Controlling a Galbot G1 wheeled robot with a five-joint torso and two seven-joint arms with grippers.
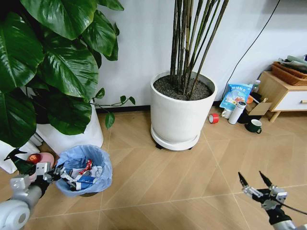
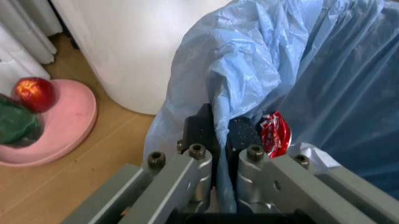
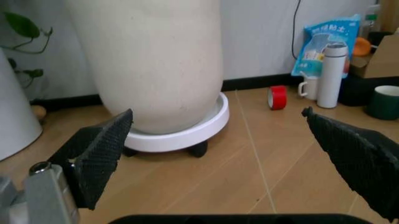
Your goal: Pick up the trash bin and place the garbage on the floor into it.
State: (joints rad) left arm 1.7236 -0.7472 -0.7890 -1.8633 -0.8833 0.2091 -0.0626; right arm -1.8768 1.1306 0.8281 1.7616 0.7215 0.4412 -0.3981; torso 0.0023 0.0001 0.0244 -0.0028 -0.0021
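The trash bin (image 1: 84, 170) stands on the floor at the lower left, lined with a crinkly light-blue bag. Garbage (image 1: 82, 178) lies inside it: red, white and blue scraps. My left gripper (image 1: 58, 173) is shut on the bin's left rim. In the left wrist view its black pads (image 2: 240, 135) pinch the blue bag (image 2: 274, 60) at the rim, with a red wrapper (image 2: 275, 133) just inside. My right gripper (image 1: 253, 181) hovers open at the lower right above bare floor; in the right wrist view its fingers (image 3: 103, 149) are spread wide.
A large white plant pot (image 1: 181, 112) on a wheeled tray stands in the middle, another white pot (image 1: 72, 134) behind the bin. A pink dish (image 2: 53, 123) with a red fruit sits left of the bin. A red tape roll (image 1: 214, 118), white flask (image 1: 237, 112), mugs and a wooden cabinet (image 1: 283, 93) lie at the right.
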